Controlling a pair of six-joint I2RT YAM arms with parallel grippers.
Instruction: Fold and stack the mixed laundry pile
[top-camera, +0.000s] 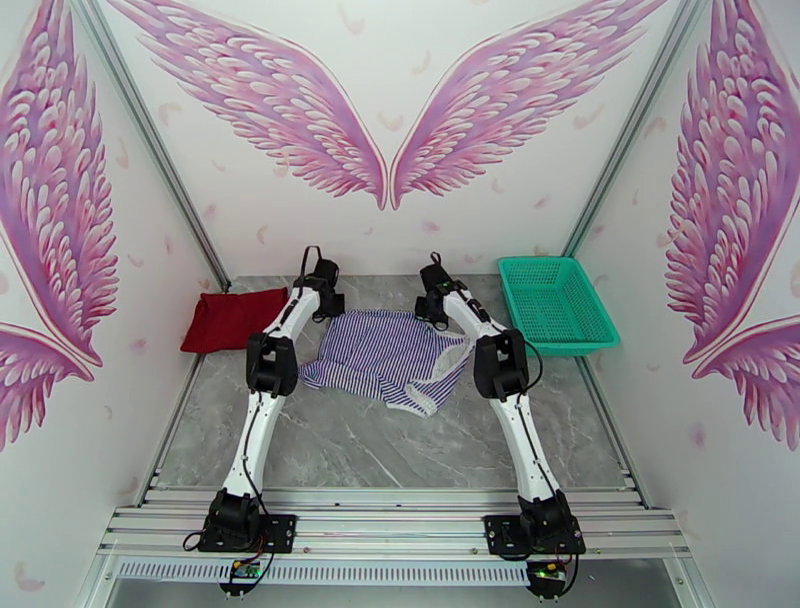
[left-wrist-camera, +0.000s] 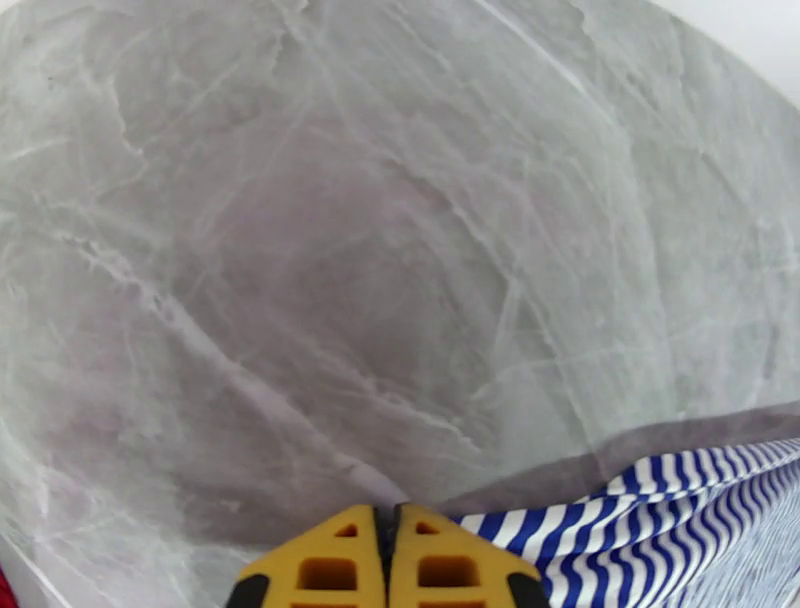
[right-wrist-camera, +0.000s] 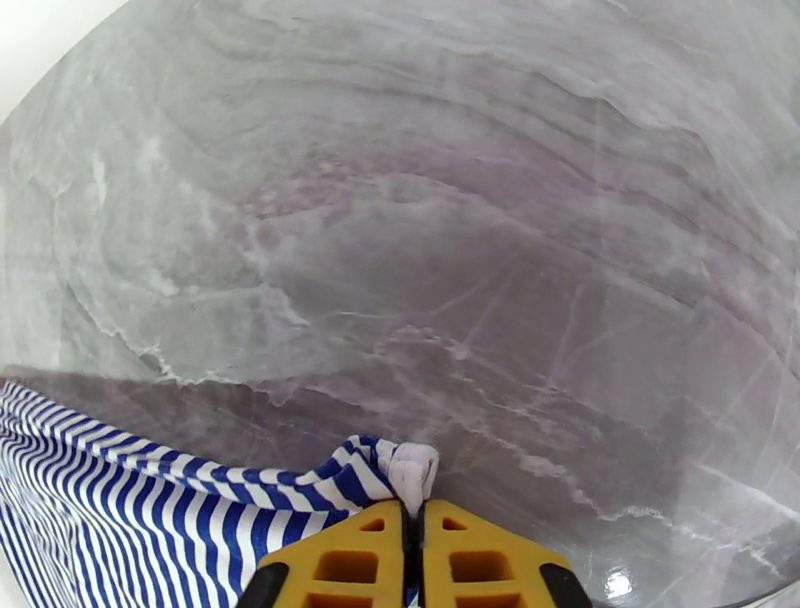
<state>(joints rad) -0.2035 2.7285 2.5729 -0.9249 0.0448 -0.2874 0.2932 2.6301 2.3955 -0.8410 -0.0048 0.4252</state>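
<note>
Closest up are two pairs of yellow fingers, and both pairs are pressed together. Going from the left side: the dark red T-shirt (top-camera: 228, 318) lies folded flat at the table's (top-camera: 400, 450) far left edge, well apart from the action, and the left arm is clearly the nearer one to it. Next is the left gripper (left-wrist-camera: 388, 515), clamped at the far-left corner of the striped shirt (top-camera: 385, 355). The cloth runs right up against its right finger (left-wrist-camera: 450, 565) and a shadow sits under the edge, so I'd say it's pinching the hem, though the bit between the pads is hidden. The shirt lies mid-table with its long axis across, left to right, and its far edge is strung between the two grippers. The rest of it trails back toward the arm bases, rumpled at the near right. Then the right gripper (right-wrist-camera: 412, 510) is closed on the far-right corner, with a white tuft poking out between the tips. The teal basket (top-camera: 555, 305) is off to the right. My guess is that the next move depends on keeping that far edge level and pulling both corners evenly.
</note>
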